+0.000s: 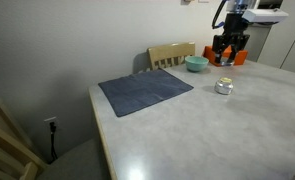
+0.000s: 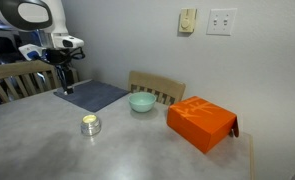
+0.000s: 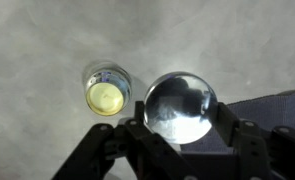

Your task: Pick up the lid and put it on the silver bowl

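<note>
In the wrist view my gripper (image 3: 182,122) is shut on the lid (image 3: 180,105), a round shiny disc held by its edges between the two fingers. The silver bowl (image 3: 106,92) stands on the grey table to the left of the lid, with something pale yellow inside it. The bowl is also seen in both exterior views (image 1: 224,86) (image 2: 90,124). There the gripper (image 1: 230,46) (image 2: 63,72) hangs well above the table, apart from the bowl. The lid is too small to make out in those views.
A light teal bowl (image 1: 196,63) (image 2: 142,101) stands by the far edge, in front of a wooden chair (image 1: 172,54). A dark blue mat (image 1: 145,90) (image 2: 92,95) lies flat on the table. An orange box (image 2: 201,122) sits near one edge.
</note>
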